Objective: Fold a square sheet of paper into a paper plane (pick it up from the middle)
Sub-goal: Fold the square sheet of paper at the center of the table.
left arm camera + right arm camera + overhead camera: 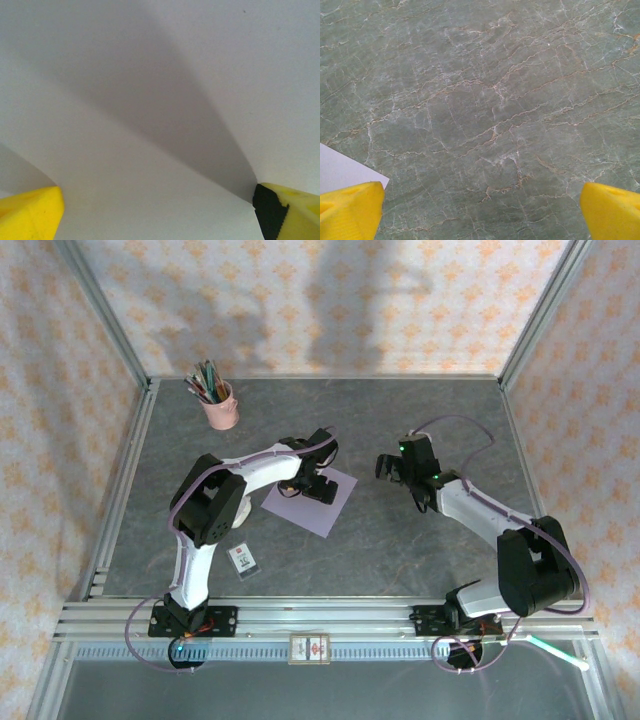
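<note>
My left fingers (pixel 30 215) are spread wide, low over the middle of the purple sheet (pixel 150 100), I'd say to pinch it up there. My right fingers (pixel 350 212), spread too, hover over the table (pixel 495 100) beside its corner.

Bare marble table (pixel 420 560) is lying open between the square sheet of paper (pixel 338 512) and the right gripper (pixel 388 468), whose fingers are standing wide apart above the stone. The left arm (pixel 250 475) is reaching across the left-centre, and the left gripper (pixel 318 486) is spreading over the sheet's middle, covering it. A pink cup of pens (pixel 220 406) is occupying the far left corner, well apart. A small white card (pixel 243 559) is lying near the left arm.
</note>
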Tool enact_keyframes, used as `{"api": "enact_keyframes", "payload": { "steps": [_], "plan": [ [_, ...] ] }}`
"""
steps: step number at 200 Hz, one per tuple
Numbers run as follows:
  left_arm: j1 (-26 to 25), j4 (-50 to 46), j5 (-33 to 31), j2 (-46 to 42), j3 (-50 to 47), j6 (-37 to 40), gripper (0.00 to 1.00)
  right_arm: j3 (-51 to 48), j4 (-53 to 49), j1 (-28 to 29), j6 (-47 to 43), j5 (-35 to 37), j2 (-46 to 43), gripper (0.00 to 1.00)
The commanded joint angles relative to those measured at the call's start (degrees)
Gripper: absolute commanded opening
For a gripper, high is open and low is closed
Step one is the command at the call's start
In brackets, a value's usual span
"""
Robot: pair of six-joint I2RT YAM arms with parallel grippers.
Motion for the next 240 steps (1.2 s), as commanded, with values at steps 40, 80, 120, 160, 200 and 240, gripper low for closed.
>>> {"api": "enact_keyframes", "payload": {
  "steps": [40,80,120,160,200,240],
  "plan": [
    [0.1,-1.6,-0.5,2.9,-1.8,1.0,0.94,-0.1,-0.6,-0.3,0.1,0.3,-1.5,1.0],
    [0.0,-1.4,-0.3,2.8,-1.9,0.9,0.93,0.0,-0.8,-0.3,0.1,0.4,-1.6,1.0],
    [0.1,-0.9,1.1,1.9,-1.2,0.4,0.92,-0.1,-0.9,-0.3,0.3,0.2,-1.7,1.0],
    [0.1,0.3,1.8,0.7,-1.7,-0.3,0.82,-0.5,-1.1,-0.2,0.3,0.2,-1.8,1.0],
    [0.1,5.9,4.4,-2.6,-4.8,-1.4,0.6,-0.3,-1.3,-0.2,0.8,-0.4,-2.3,1.0],
    [0.6,17.6,15.4,-10.2,-10.8,-4.7,0.39,1.1,-2.8,-0.3,1.6,-2.9,-3.6,1.0]
  ]
}}
